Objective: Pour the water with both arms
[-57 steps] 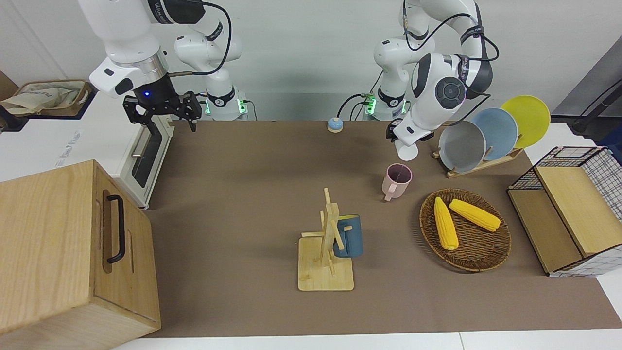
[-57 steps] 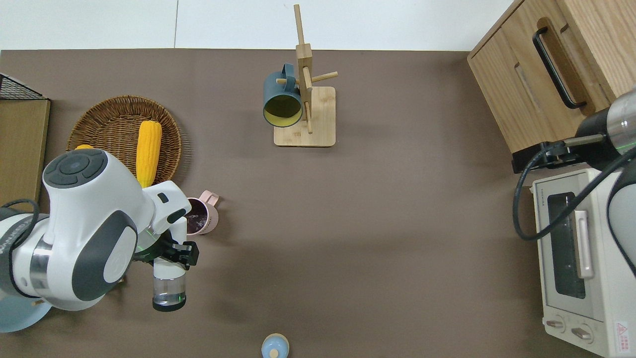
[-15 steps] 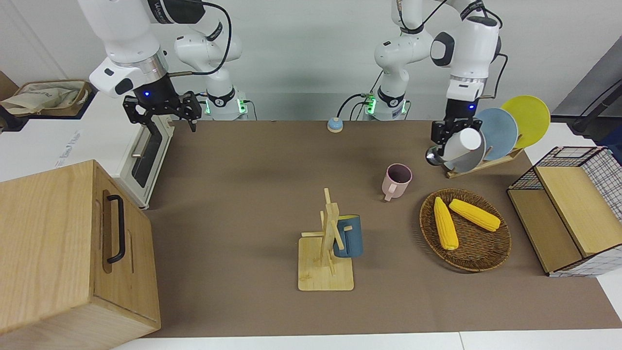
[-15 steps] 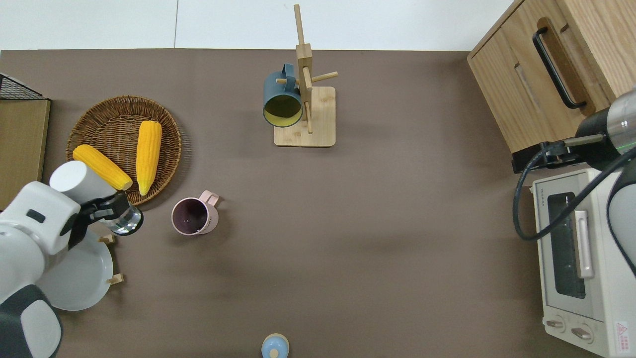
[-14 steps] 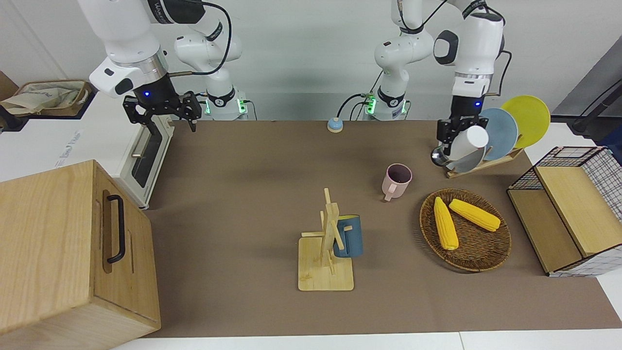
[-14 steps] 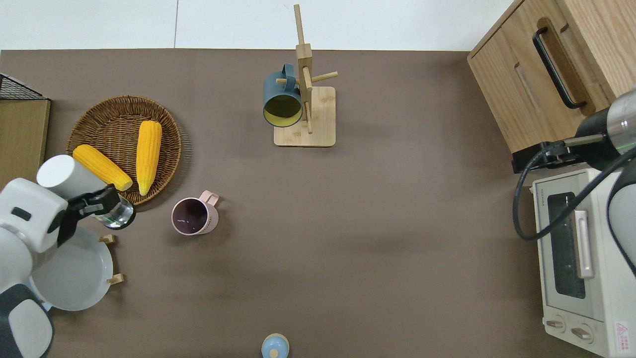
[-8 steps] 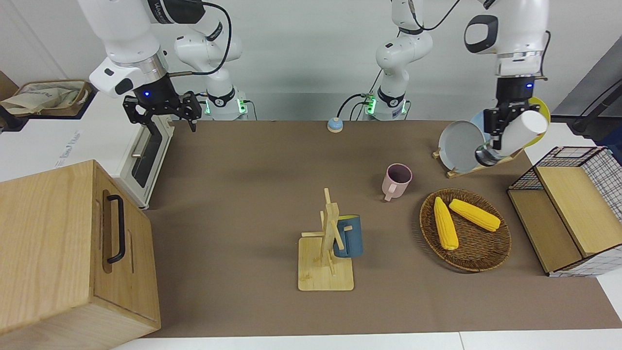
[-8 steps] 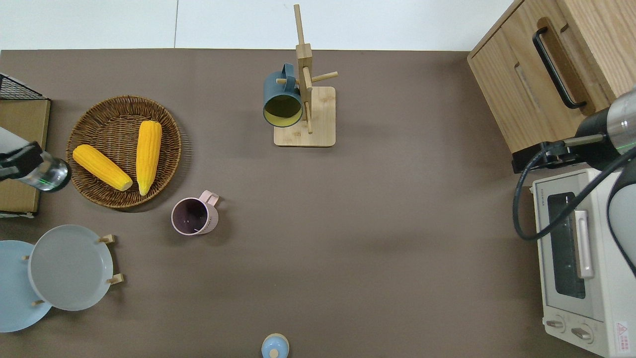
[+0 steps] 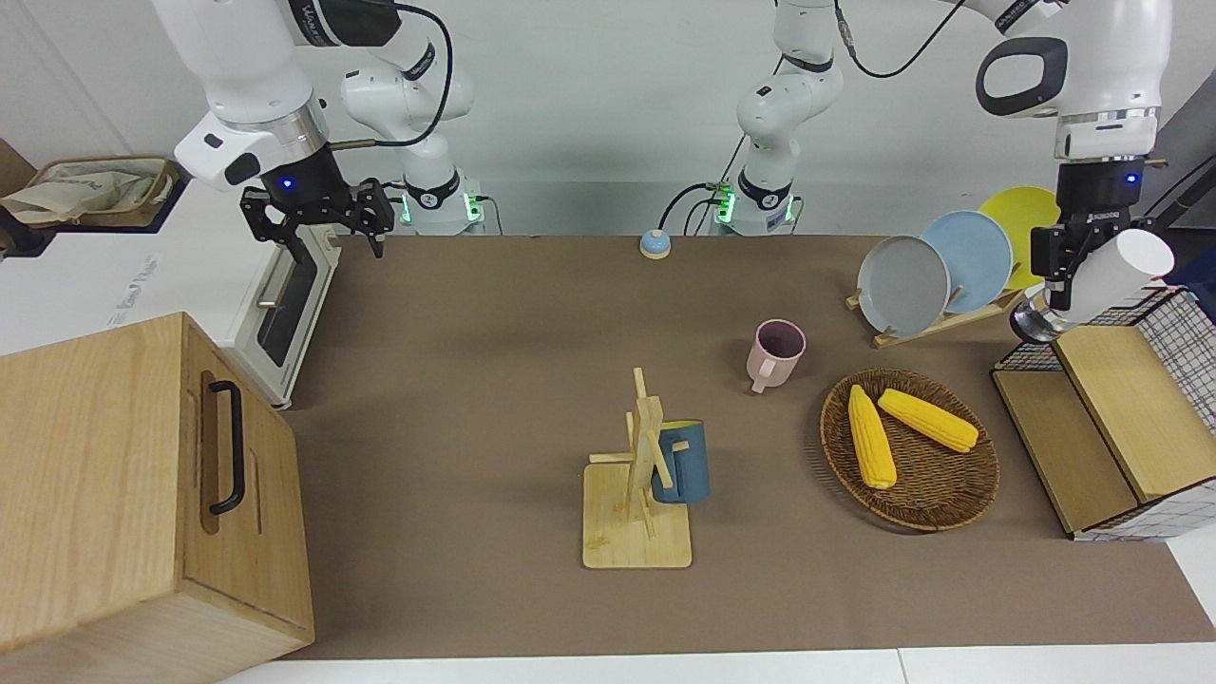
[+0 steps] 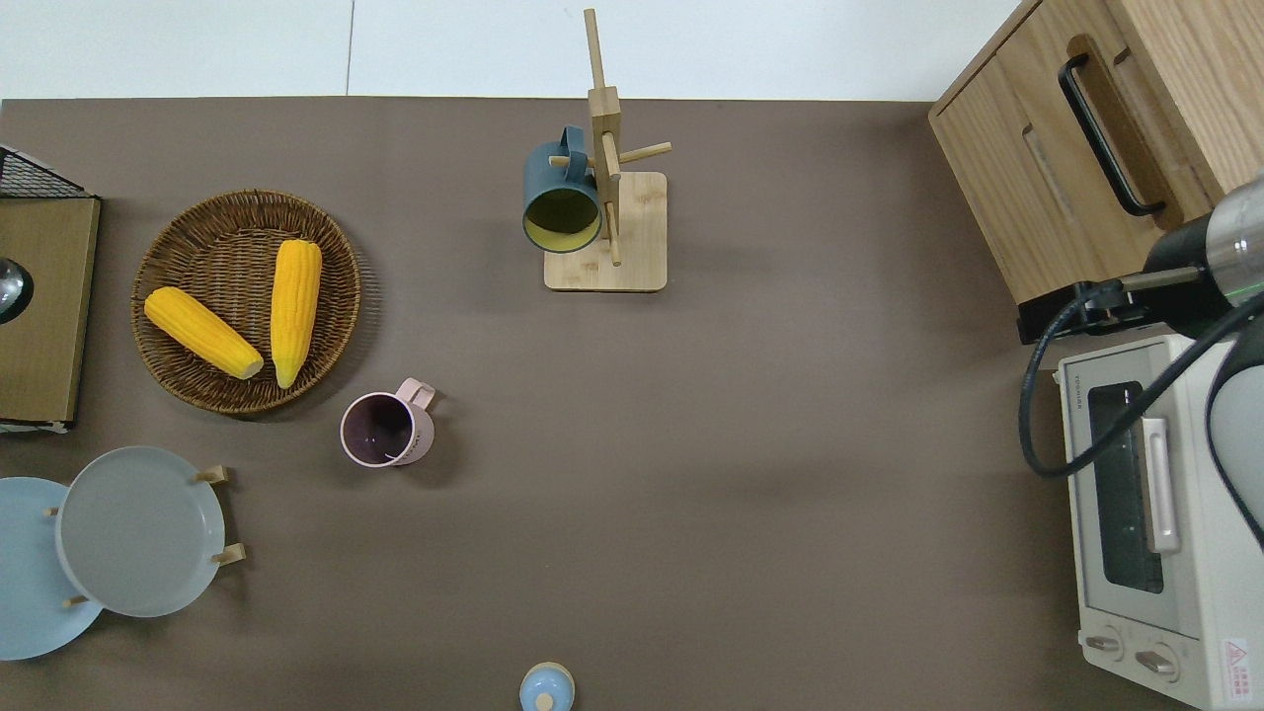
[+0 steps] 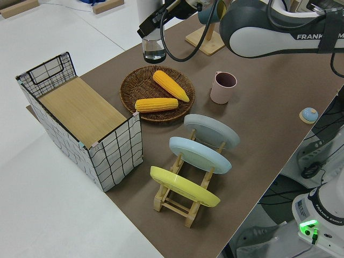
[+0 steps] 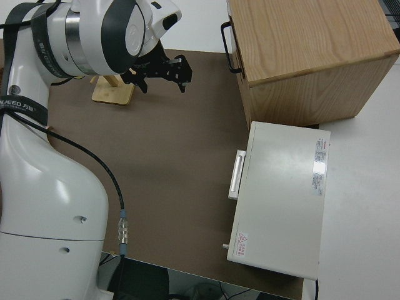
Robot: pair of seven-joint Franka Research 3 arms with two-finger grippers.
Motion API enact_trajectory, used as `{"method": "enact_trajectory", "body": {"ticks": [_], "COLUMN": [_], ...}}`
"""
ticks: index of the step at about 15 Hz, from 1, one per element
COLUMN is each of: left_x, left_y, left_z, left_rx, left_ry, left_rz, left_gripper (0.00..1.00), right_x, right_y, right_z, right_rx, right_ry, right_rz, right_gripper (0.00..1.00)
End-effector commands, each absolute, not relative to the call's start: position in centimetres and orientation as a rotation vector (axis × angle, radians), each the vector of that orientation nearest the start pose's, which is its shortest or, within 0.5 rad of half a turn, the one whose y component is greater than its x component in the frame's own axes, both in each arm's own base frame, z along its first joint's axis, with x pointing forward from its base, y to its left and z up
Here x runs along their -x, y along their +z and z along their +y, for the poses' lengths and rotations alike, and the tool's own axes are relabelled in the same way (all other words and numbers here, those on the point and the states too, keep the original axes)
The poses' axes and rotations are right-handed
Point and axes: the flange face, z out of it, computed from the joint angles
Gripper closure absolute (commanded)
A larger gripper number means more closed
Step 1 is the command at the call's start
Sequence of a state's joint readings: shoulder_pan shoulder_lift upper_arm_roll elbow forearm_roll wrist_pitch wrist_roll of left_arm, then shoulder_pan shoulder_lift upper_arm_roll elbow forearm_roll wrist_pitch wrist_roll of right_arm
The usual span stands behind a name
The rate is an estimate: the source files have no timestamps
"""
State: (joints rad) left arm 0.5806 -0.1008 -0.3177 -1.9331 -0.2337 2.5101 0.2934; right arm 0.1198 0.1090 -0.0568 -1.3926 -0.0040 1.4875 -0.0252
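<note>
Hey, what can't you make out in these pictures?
- Left claw: cut off by the overhead view's edge; only the base of the bottle shows there.
- Mug: inside too dark to tell its contents, in the front and overhead views.
- Yellow plate: partly hidden by the left arm, front view.

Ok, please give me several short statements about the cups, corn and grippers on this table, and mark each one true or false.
1. The left gripper holds a white-capped clear bottle. True.
2. The pink mug lies on its side. False: it stands upright.
3. Two corn cobs lie in the wicker basket. True.
4. The blue mug stands on the table. False: it hangs on the wooden mug rack.
5. The right gripper grips a plate. False: it is open, parked.
</note>
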Motion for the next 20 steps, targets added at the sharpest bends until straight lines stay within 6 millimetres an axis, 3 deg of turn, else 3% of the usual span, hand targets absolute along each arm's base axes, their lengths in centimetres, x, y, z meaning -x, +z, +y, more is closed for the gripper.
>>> {"method": "enact_trajectory", "body": {"ticks": [1, 8, 11, 16, 20], "left_x": [-57.3, -59.4, -60.1, -59.1, -58.7], "left_y": [62.6, 62.7, 61.6, 59.0, 56.2], "left_z": [18.4, 26.9, 29.3, 34.0, 36.5], "left_rx": [2.915, 2.911, 2.908, 2.895, 2.899], "left_ry": [-1.163, -1.225, -1.256, -1.266, -1.312], "left_rz": [-0.103, -0.019, 0.013, 0.053, 0.087], "left_gripper": [1.0, 1.0, 1.0, 1.0, 1.0], "right_x": [-57.7, -57.7, -57.7, -57.7, -57.7], "right_y": [64.2, 64.2, 64.2, 64.2, 64.2], "right_z": [3.9, 3.9, 3.9, 3.9, 3.9], "right_rx": [3.133, 3.133, 3.133, 3.133, 3.133], "right_ry": [0.014, 0.017, 0.017, 0.014, 0.017], "right_rz": [-0.122, -0.122, -0.122, -0.122, -0.122], "right_gripper": [0.013, 0.013, 0.013, 0.011, 0.011]}}
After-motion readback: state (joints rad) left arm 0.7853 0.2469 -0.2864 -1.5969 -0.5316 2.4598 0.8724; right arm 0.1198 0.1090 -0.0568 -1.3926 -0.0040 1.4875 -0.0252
